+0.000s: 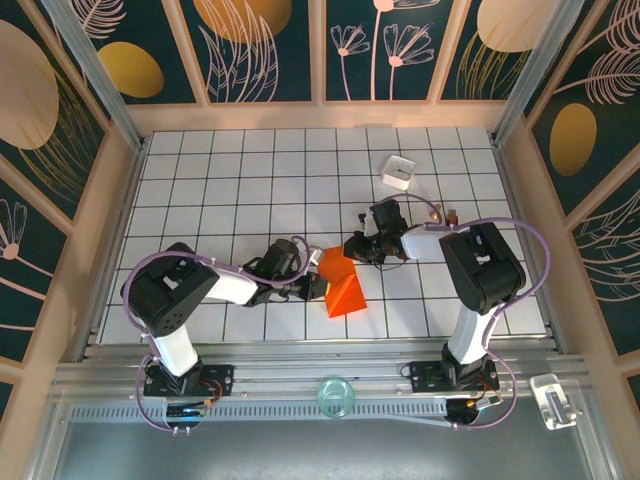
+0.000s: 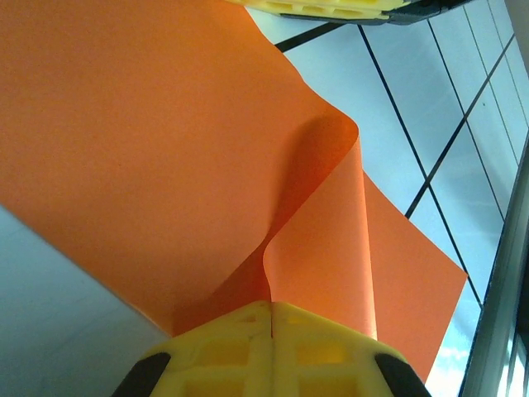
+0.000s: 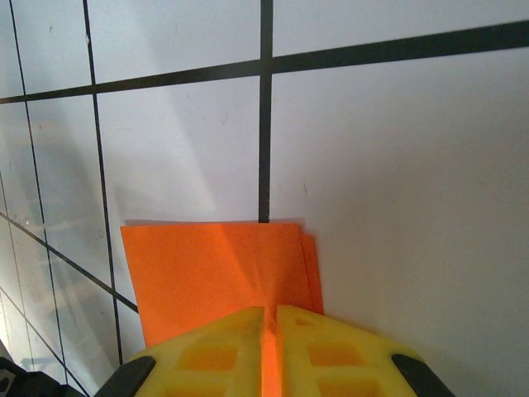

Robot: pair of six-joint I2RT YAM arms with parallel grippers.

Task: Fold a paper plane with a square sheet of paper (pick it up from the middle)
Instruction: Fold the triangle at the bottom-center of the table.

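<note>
White gridded table, dark floral wall panels, pale wooden frame; metal rail at near edge

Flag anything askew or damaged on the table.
The square sheet of paper, pinched by the left gripper and the right gripper, bulges in a loose curl at the left one instead of lying flat. At the right gripper, its layered edges sit slightly offset. No tear visible.
</note>
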